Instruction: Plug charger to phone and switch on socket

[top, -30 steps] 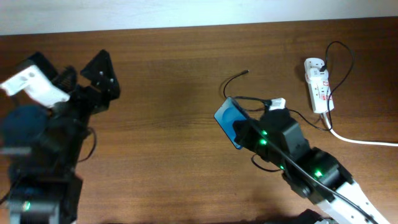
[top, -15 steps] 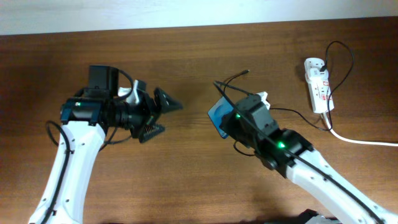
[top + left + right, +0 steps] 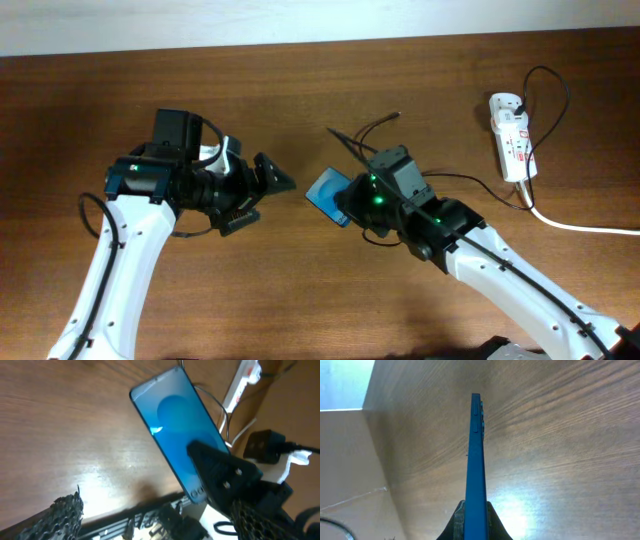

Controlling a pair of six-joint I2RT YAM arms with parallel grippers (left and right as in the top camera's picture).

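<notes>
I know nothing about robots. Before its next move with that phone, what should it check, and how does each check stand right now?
1. Grip: right gripper pinches the slim blue-screened phone, ok.
2. Free hand: left gripper open and empty, ok.
3. Thin black charger cable in a gripper: not ok, it lies loose on the wooden table.
4. Phone's port turned toward the left gripper: cannot tell.
5. White oblong socket strip switched on: cannot tell.

Blue phone (image 3: pixel 326 193), white socket (image 3: pixel 511 137)
</notes>
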